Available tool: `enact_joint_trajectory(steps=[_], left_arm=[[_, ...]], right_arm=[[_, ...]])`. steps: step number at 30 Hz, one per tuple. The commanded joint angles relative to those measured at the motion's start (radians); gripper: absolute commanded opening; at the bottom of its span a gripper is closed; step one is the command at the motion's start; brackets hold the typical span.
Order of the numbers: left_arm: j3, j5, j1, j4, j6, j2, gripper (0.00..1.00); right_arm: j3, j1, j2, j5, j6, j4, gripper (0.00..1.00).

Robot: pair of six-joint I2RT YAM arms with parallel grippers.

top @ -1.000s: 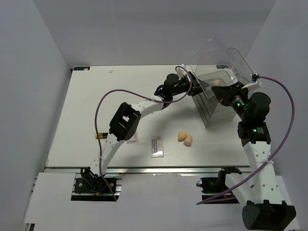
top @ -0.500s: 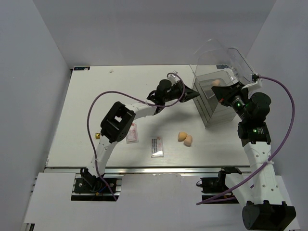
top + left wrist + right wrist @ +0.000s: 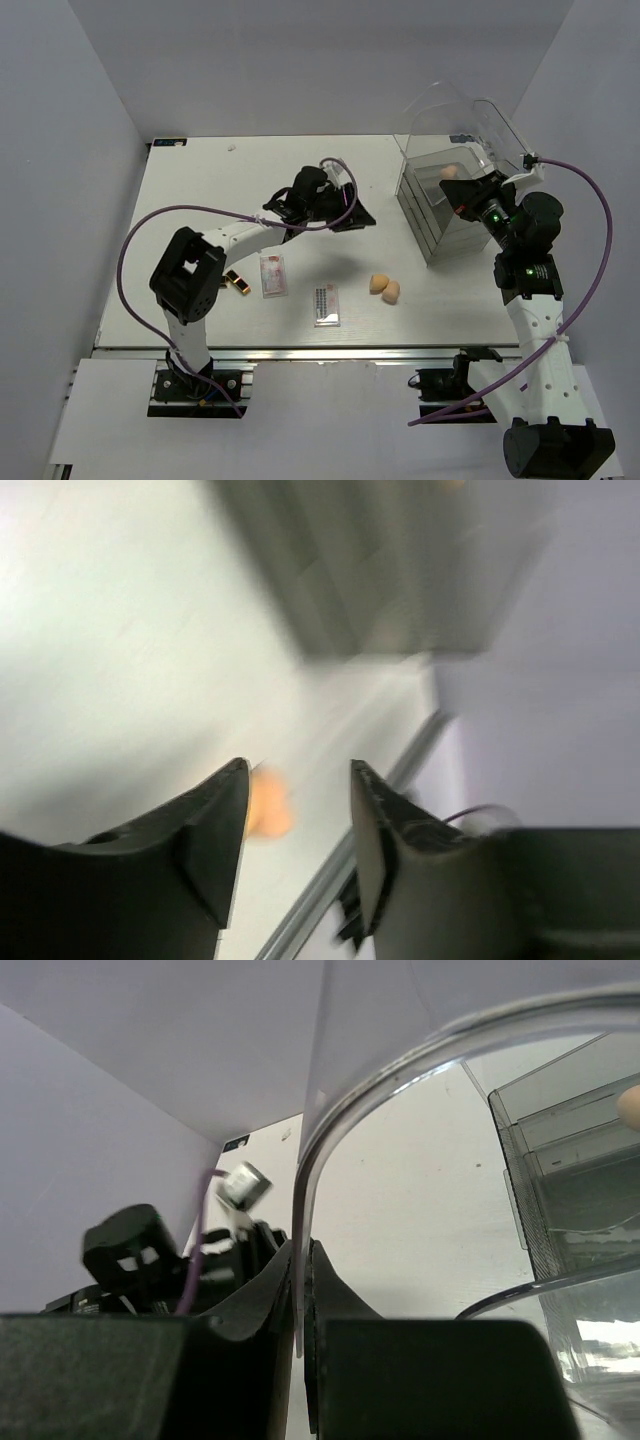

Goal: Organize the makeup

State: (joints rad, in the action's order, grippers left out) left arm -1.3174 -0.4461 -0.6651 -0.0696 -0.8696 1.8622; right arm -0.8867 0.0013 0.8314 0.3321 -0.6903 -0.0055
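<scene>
Two peach sponges [image 3: 384,287] lie side by side on the table; one shows blurred past my left fingers [image 3: 268,802]. A third sponge [image 3: 449,172] sits inside the clear drawer box [image 3: 440,230], also visible in the right wrist view [image 3: 630,1107]. The pinkish palette [image 3: 272,274] and the dark-rowed palette [image 3: 326,302] lie flat near the front. Two lipstick tubes [image 3: 237,281] rest left of them. My left gripper [image 3: 360,218] [image 3: 297,770] hovers open and empty above the table's middle. My right gripper [image 3: 465,195] [image 3: 303,1290] is shut on the box's raised clear lid [image 3: 460,115].
The drawer box stands at the back right with its lid [image 3: 400,1070] tilted up. A purple cable [image 3: 150,235] loops off the left arm. The table's metal front rail [image 3: 330,352] runs along the near edge.
My left arm has pulled back from the drawer box, swinging left to the table's middle and uncovering the lipstick tubes. The right arm has held still on the lid.
</scene>
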Motion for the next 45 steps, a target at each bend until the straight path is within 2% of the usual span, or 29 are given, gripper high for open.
enact_joint_trajectory(steps=[1,6,11,19,29,38,41,44,45], left_arm=[[-0.011,-0.011,-0.024,0.359,0.245,0.018,0.56],[-0.080,0.029,-0.083,0.494,0.429,0.090,0.59],[-0.109,0.057,-0.111,0.510,0.475,0.134,0.60],[-0.111,-0.006,-0.123,0.450,0.454,0.147,0.60],[-0.105,-0.086,-0.129,0.337,0.351,0.166,0.60],[-0.155,-0.088,-0.169,0.360,0.345,0.239,0.59],[-0.157,-0.082,-0.183,0.361,0.343,0.259,0.58],[-0.161,-0.072,-0.189,0.363,0.342,0.267,0.47],[-0.164,-0.066,-0.191,0.364,0.342,0.269,0.37]], right_arm=[[-0.034,-0.003,-0.026,-0.005,0.052,0.108,0.00],[-0.032,-0.003,-0.026,-0.005,0.058,0.096,0.00],[-0.038,-0.003,-0.025,-0.008,0.063,0.087,0.00],[-0.041,-0.003,-0.021,-0.015,0.061,0.084,0.00],[-0.035,-0.003,-0.025,-0.016,0.063,0.082,0.00],[-0.034,-0.003,-0.020,-0.015,0.058,0.093,0.00],[-0.034,-0.003,-0.023,-0.013,0.058,0.093,0.00],[-0.034,-0.003,-0.025,-0.015,0.058,0.093,0.00],[-0.034,-0.003,-0.026,-0.015,0.058,0.093,0.00]])
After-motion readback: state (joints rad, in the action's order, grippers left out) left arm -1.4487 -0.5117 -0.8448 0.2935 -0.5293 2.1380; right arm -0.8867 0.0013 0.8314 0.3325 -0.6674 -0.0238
